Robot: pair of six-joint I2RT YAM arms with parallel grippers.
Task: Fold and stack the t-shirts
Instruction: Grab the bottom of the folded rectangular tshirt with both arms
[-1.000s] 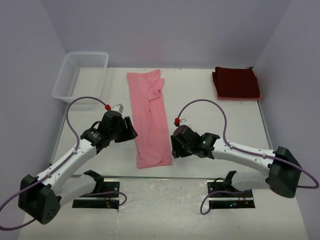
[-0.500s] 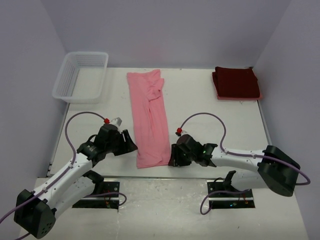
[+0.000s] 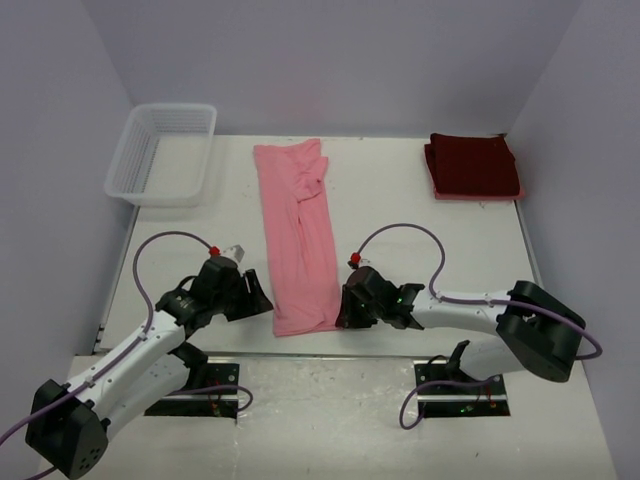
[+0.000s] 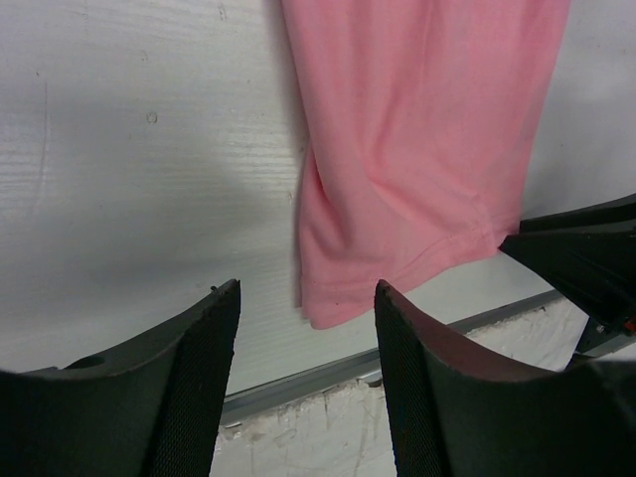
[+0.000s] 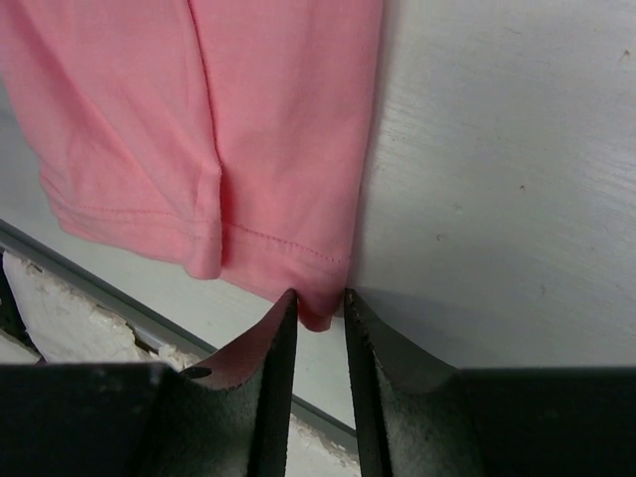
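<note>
Judging the maroon shirt (image 3: pixel 473 165) done, I see the pink shirt (image 3: pixel 298 235) only strip-folded, unstacked; left claw (image 4: pixel 308 293) wide, empty; right claw (image 5: pixel 319 298) narrowed round its corner, grip unclear.

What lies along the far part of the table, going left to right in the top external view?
Left to right: white lattice basket → pink t-shirt, laid out lengthwise → maroon t-shirt, folded.

Soft matt pink cloth shirt (image 3: pixel 300 250) — scuffed, white-painted table (image 3: pixel 420 230)
</note>
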